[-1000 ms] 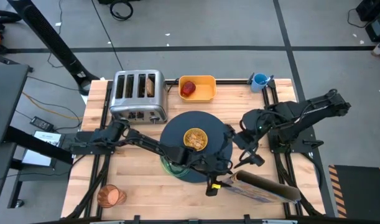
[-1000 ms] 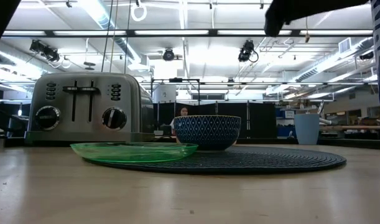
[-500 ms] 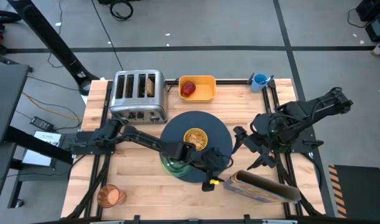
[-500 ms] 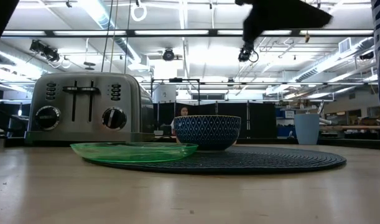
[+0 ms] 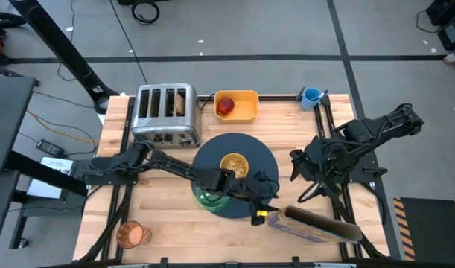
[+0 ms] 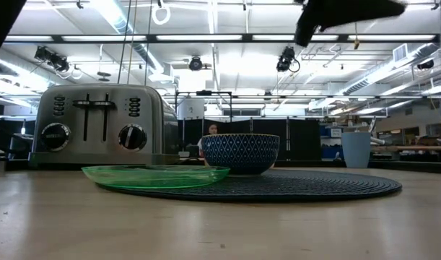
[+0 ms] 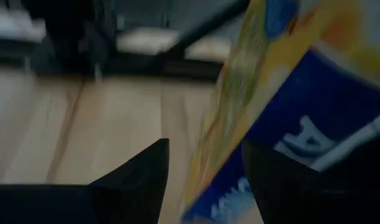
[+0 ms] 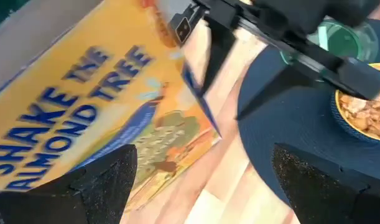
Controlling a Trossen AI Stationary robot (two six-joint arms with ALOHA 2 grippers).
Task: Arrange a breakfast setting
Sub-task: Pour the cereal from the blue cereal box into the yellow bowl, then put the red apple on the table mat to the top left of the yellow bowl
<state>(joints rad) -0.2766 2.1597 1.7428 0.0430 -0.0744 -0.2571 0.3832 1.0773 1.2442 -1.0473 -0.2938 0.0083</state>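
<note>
The big dark mat lies in the middle of the tabletop, and the bowl with cereal sits on it. The green plate rests half on the mat's near edge. Still to do, I think: the toast is in the toaster, the apple is in a yellow tray, and the amber cup waits in a near corner. The cereal box lies just beside the mat. The left tool is at the box end with fingers part open, just short of it. The right tool hangs released beside the mat.
</note>
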